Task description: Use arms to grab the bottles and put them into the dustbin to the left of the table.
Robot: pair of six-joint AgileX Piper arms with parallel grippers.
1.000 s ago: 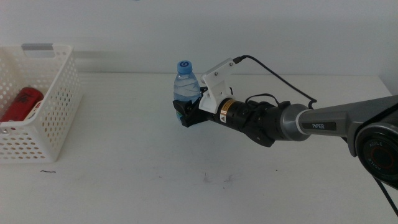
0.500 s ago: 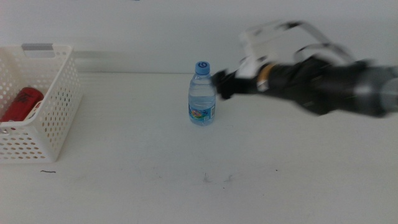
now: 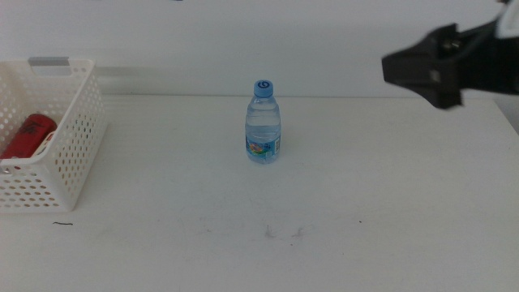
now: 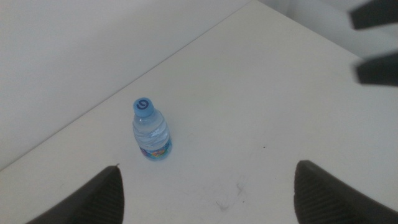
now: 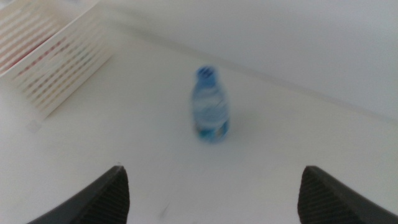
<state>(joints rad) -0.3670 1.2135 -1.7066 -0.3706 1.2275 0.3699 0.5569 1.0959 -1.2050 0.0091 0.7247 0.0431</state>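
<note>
Middle view showed the right gripper (image 3: 389, 68) had let go and withdrawn, jaws wide and empty (the left gripper (image 4: 205, 199) likewise), leaving the water bottle (image 3: 263, 122) upright, well short of the dustbin (image 3: 77, 130).

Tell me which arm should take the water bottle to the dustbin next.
Probably left. The water bottle stands free, nearer the dustbin than the right end effector, which is raised far off. The left end effector hangs open, well away from the bottle.

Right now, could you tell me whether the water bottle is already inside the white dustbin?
No, the water bottle stands upright on the table, well apart from the dustbin.
</note>
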